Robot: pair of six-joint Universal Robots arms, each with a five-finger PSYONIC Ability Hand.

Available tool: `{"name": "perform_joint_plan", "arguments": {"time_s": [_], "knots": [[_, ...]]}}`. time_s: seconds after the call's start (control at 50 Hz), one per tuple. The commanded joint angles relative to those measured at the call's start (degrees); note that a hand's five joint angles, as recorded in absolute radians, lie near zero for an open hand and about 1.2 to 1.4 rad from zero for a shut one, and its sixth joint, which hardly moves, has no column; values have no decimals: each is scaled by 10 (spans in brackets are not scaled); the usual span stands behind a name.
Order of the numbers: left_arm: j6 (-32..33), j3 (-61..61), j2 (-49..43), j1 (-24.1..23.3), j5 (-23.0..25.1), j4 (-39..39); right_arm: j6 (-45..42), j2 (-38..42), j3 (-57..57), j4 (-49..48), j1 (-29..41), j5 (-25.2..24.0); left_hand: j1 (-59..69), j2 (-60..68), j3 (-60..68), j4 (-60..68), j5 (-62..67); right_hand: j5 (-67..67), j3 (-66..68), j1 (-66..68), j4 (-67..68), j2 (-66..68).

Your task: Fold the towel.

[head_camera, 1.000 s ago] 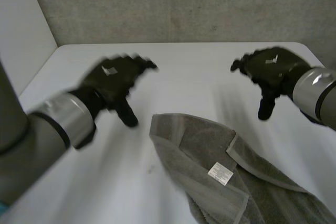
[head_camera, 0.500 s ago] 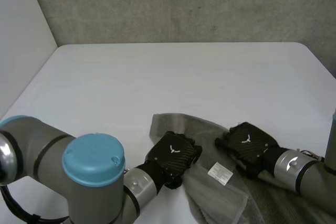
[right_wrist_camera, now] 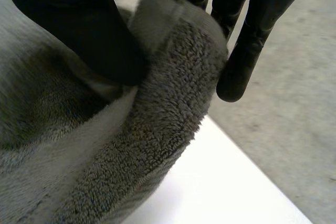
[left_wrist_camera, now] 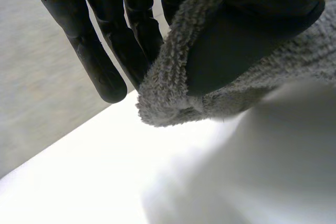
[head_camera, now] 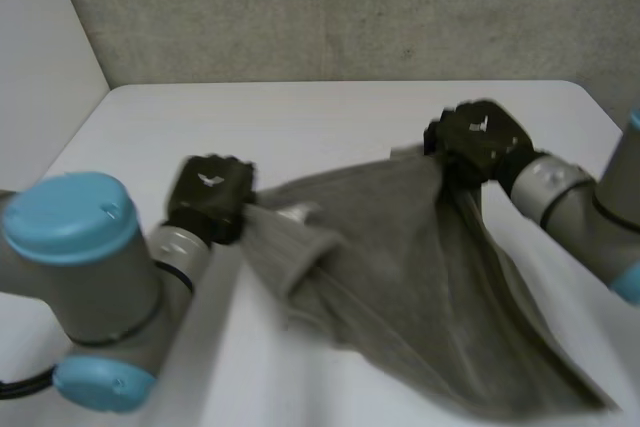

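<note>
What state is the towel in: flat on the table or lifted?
Lifted. The left hand and right hand each pinch an end of the towel; it hangs spread between them, its lower part trailing toward the table.

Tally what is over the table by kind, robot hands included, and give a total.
Grey towel: 1
Black hands: 2, the left hand and the right hand, each pinching the towel
Total: 3
</note>
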Motion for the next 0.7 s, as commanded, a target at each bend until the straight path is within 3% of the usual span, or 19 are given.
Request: {"name": "perform_joint_plan", "arguments": {"time_s": [0.02,0.06,0.08,0.1,0.12,0.14,0.16,0.18,0.26,0.3,0.42,0.56,0.7], "knots": [[-1,-4,-2,98,1,0,23,105,-173,24,10,94,159,107,109,103,119,151,132,30,118,127],[-1,-4,-6,103,3,1,22,146,-222,26,22,106,159,107,109,103,119,151,132,30,118,127],[-1,-4,-14,104,9,2,22,146,-222,26,22,106,84,32,35,28,45,151,132,30,118,127],[-1,-4,-14,104,9,2,21,165,-237,29,28,104,83,31,34,28,44,3,-15,-118,-30,-20],[-1,-4,-30,104,18,2,18,183,-242,38,30,106,-110,-162,-159,-166,-149,-443,-462,-564,-476,-467],[0,-1,-50,104,29,3,18,183,-242,38,30,106,-282,-334,-331,-337,-321,-447,-466,-568,-481,-471],[0,-1,-50,104,29,3,16,197,-243,49,33,108,-283,-336,-333,-339,-323,-549,-568,-670,-582,-573],[1,3,-70,103,34,4,11,205,-243,58,41,109,-358,-410,-408,-414,-398,-549,-568,-670,-582,-573],[3,16,-97,103,34,5,-1,202,-234,68,58,118,-371,-423,-420,-427,-410,-549,-568,-670,-582,-573],[11,30,-105,105,32,2,-5,190,-225,70,60,129,-449,-502,-499,-505,-489,-549,-568,-670,-582,-573],[19,26,-84,132,30,-5,-8,92,-148,76,55,152,-510,-563,-560,-566,-550,-549,-568,-670,-582,-573],[24,-46,25,159,43,-6,-15,-37,-15,93,45,143,-514,-566,-563,-569,-553,-549,-568,-670,-582,-573],[24,-115,112,151,91,-15,-55,-89,97,116,22,115,-510,-563,-560,-566,-550,-532,-550,-652,-565,-555]]}}
